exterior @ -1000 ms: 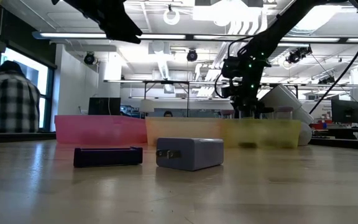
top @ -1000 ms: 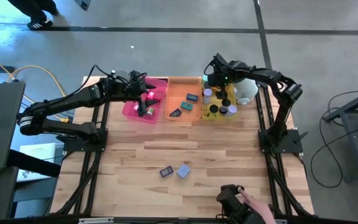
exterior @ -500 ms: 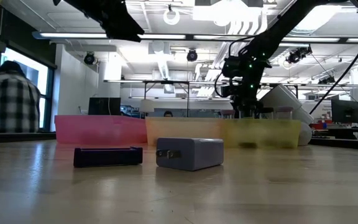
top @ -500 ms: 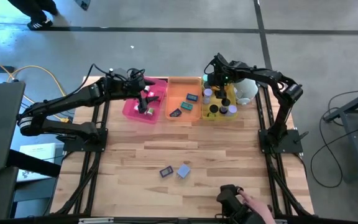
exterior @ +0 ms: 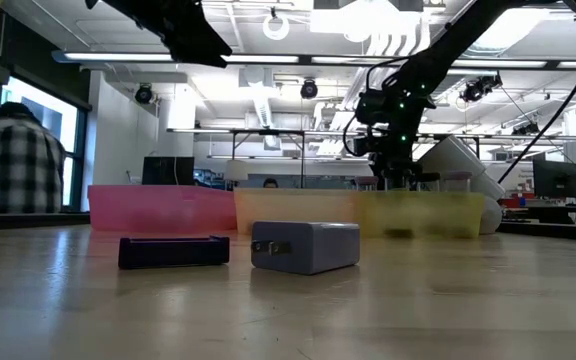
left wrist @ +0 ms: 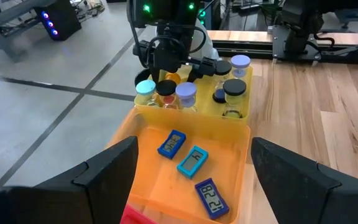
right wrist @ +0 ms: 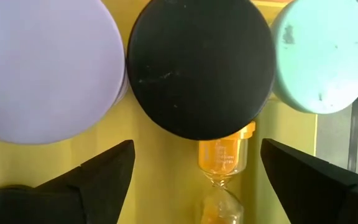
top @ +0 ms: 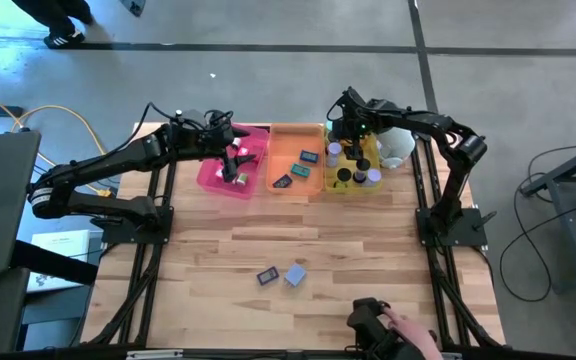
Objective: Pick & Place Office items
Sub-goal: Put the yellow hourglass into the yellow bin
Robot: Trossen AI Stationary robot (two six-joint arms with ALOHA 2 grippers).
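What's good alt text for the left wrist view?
An orange tray holds three small blue timers, with a yellow tray of capped sand timers beyond it. The right gripper hangs over the yellow tray; the left gripper's open fingers frame the view.

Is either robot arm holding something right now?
No. The left gripper over the pink tray and the right gripper over the yellow tray hold nothing; jaws open.
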